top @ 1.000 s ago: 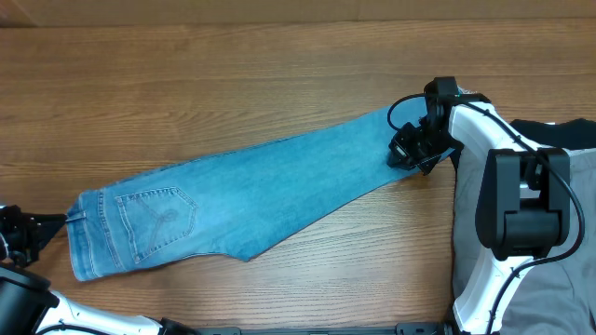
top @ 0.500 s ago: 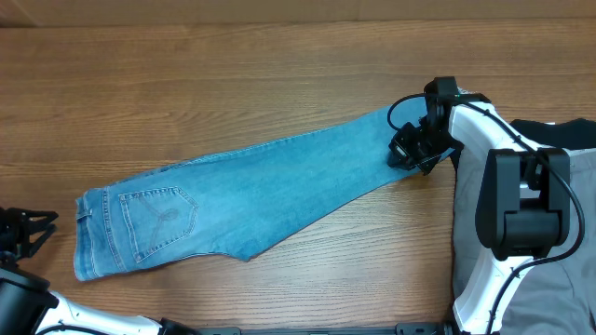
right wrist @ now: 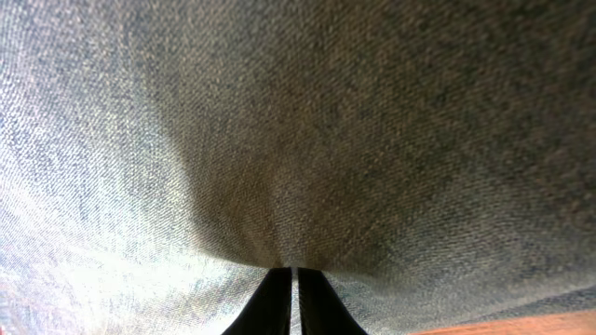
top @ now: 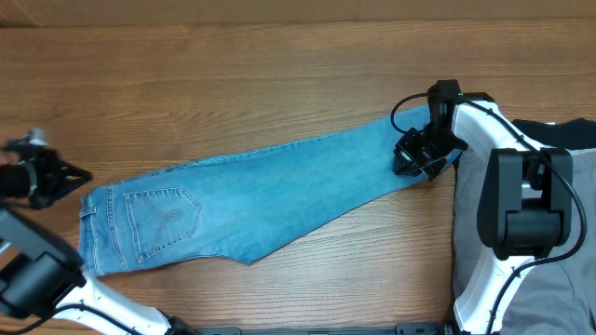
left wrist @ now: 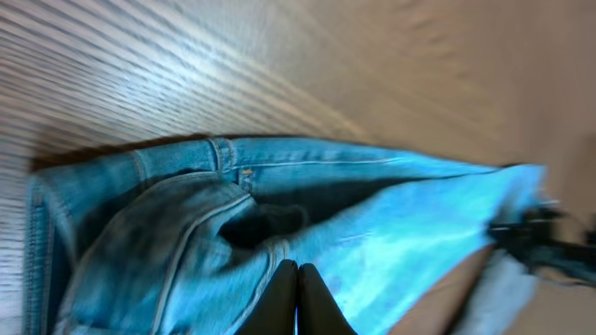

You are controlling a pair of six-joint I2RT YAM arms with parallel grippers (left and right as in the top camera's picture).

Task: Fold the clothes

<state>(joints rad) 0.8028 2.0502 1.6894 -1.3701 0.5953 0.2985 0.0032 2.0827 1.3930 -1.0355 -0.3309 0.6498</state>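
The light-blue jeans (top: pixel 279 186) lie folded lengthwise, slanting across the table, waist at the lower left and hems at the upper right. A stitched back pocket (top: pixel 160 219) faces up. My right gripper (top: pixel 414 158) is shut on the hem end; in the right wrist view its tips (right wrist: pixel 293 274) pinch a fold of the denim (right wrist: pixel 279 121). My left gripper (top: pixel 74 175) is shut and empty, just off the waist's far left corner. In the blurred left wrist view its tips (left wrist: pixel 298 270) hang over the waist (left wrist: pixel 186 233).
Grey trousers (top: pixel 559 279) and a black garment (top: pixel 570 135) lie at the right edge, behind the right arm's base (top: pixel 521 205). Bare wooden table (top: pixel 233 84) surrounds the jeans.
My left gripper has moved toward the table's far side. The jeans shifted slightly to the right. The right gripper barely moved.
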